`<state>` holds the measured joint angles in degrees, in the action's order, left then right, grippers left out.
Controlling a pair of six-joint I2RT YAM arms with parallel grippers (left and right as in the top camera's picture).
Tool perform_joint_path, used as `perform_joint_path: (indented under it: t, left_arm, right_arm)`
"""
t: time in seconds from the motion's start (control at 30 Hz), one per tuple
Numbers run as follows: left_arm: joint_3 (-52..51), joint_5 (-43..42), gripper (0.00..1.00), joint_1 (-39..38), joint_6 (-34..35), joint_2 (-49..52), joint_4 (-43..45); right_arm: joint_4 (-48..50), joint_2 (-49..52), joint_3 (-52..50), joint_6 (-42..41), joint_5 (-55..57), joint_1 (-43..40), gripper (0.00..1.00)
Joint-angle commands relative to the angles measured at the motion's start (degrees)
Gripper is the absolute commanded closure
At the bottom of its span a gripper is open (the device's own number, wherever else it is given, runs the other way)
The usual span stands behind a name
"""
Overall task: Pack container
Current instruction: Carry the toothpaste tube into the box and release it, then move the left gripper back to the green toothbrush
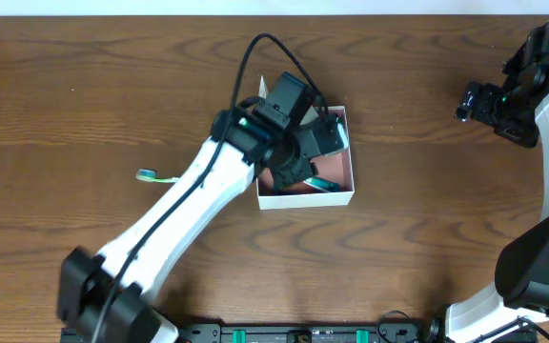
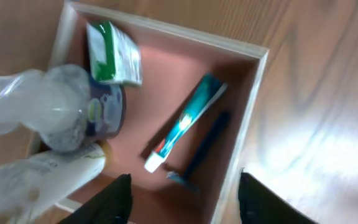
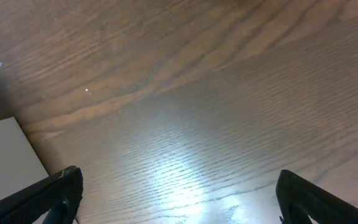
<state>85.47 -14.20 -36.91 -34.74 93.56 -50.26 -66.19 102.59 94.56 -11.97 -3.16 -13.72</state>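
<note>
The container [image 1: 343, 196] is a shallow white-walled box with a reddish-brown bottom, at the table's middle. In the left wrist view its wall [image 2: 246, 118] frames a teal toothpaste tube [image 2: 185, 121], a dark blue toothbrush [image 2: 204, 149], a green and white box [image 2: 114, 53], a white tube and a clear plastic bottle with a dark blue label. My left gripper [image 2: 185, 205] hangs open and empty just above the box [image 1: 303, 157]. My right gripper [image 3: 179, 199] is open and empty over bare wood at the far right [image 1: 484, 103].
A toothbrush with a green and blue handle [image 1: 157, 176] lies on the table left of the container, beside my left arm. A white slab [image 3: 8, 162] shows at the left edge of the right wrist view.
</note>
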Motion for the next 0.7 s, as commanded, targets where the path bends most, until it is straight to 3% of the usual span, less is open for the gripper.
perform_joint_path:
  t: [0.0, 0.23, 0.33, 0.47, 0.67]
  left_arm:
    - [-0.2, -1.8, 0.35, -0.3, 15.8, -7.5, -0.9]
    - [-0.2, 5.6, 0.36, 4.6, 28.5, -17.7, -6.9]
    - [-0.2, 11.0, 0.36, 9.8, 38.0, -18.4, -8.4]
    - [-0.2, 18.9, 0.36, 18.8, 57.1, -17.1, -11.4]
    - [-1.5, 19.2, 0.36, 28.2, 72.2, -13.0, -12.3]
  right_arm:
    - [0.0, -0.9, 1.0, -0.2, 0.2, -0.3, 0.01]
    - [0.0, -0.9, 1.0, -0.2, 0.2, -0.3, 0.01]
    - [0.0, -0.9, 1.0, -0.2, 0.2, -0.3, 0.01]
    - [0.0, -0.9, 1.0, -0.2, 0.2, -0.3, 0.01]
    - [0.0, -0.9, 1.0, -0.2, 0.2, -0.3, 0.01]
